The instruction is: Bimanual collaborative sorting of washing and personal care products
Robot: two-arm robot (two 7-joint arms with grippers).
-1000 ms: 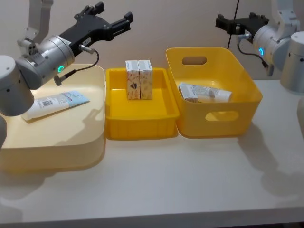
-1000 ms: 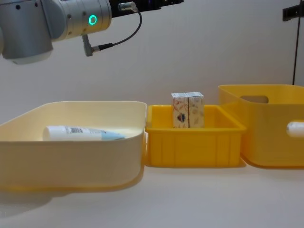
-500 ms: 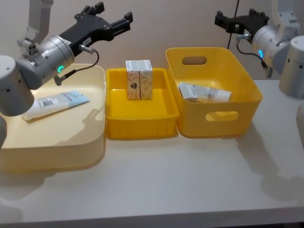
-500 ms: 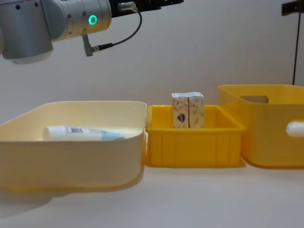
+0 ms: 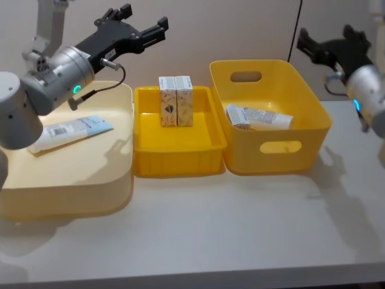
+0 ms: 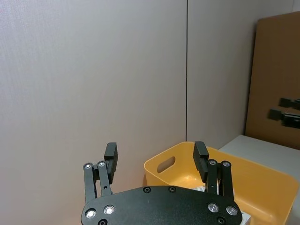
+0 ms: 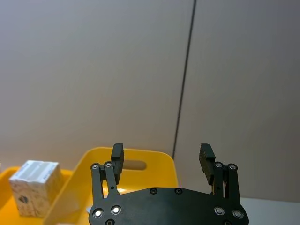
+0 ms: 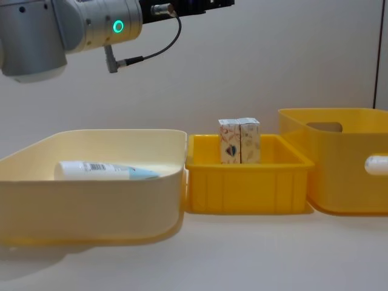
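A pale blue-and-white tube [image 5: 69, 130] lies in the cream bin [image 5: 90, 180] at the left, and shows in the chest view as well [image 8: 103, 170]. Two small cartons [image 5: 175, 100] stand upright side by side in the low yellow tray [image 5: 180, 159]. Another tube [image 5: 267, 118] lies in the deep yellow bin [image 5: 313, 108], its white end showing through the handle hole [image 8: 377, 163]. My left gripper [image 5: 144, 17] hangs open and empty, high over the back of the cream bin. My right gripper [image 5: 326, 37] is open and empty, high behind the deep bin's right rear corner.
The three containers stand in a row along the back half of the white table [image 5: 228, 229]. A beige wall rises right behind them. A dark seam runs down the wall near the right gripper.
My right arm has swung to the right, away from above the deep bin's rear. The left arm and all products have stayed put.
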